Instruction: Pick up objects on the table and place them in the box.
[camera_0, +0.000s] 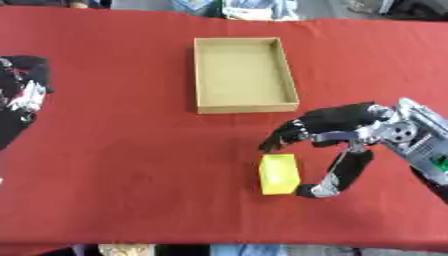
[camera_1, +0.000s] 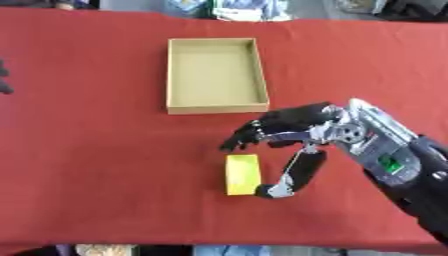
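Left eye view: yellow block (camera_0: 279, 173) beside right hand (camera_0: 337, 131), box (camera_0: 242, 75) beyond.

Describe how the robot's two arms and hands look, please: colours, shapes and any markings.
The right hand has black fingers with silver joints and a silver-grey wrist. Its forearm is black and grey, with a small green marking. The left hand, at the view's left edge, is black with silver-white parts; its shape is unclear.
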